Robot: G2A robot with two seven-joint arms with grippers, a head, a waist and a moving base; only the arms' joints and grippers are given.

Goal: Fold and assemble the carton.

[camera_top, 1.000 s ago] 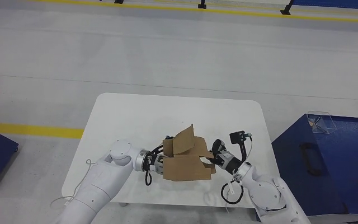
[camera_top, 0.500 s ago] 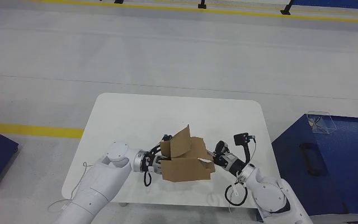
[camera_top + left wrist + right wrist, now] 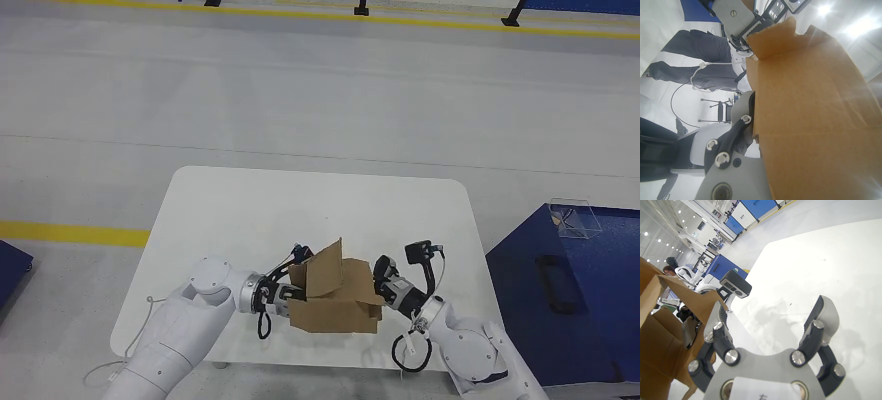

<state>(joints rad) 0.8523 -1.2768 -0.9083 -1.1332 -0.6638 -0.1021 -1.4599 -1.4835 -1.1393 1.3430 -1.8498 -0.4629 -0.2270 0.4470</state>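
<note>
A brown cardboard carton (image 3: 335, 305) is held partly folded above the table's front part, one flap sticking up. My left gripper (image 3: 283, 292) is at its left side, shut on a wall of the carton (image 3: 810, 113). One finger (image 3: 740, 123) shows against the cardboard edge and the other is hidden behind it. My right gripper (image 3: 377, 278) is at the carton's right side. In the right wrist view it (image 3: 770, 309) is open with nothing between its fingers, and one finger (image 3: 720, 313) rests against a flap of the carton (image 3: 662, 332).
The white table (image 3: 250, 210) has free room behind and to the left of the carton. A blue cabinet (image 3: 570, 290) stands off the table's right side with a clear box (image 3: 575, 215) on top.
The right gripper has moved slightly left, still at the carton's right side. The upright flap's tip now sits lower.
</note>
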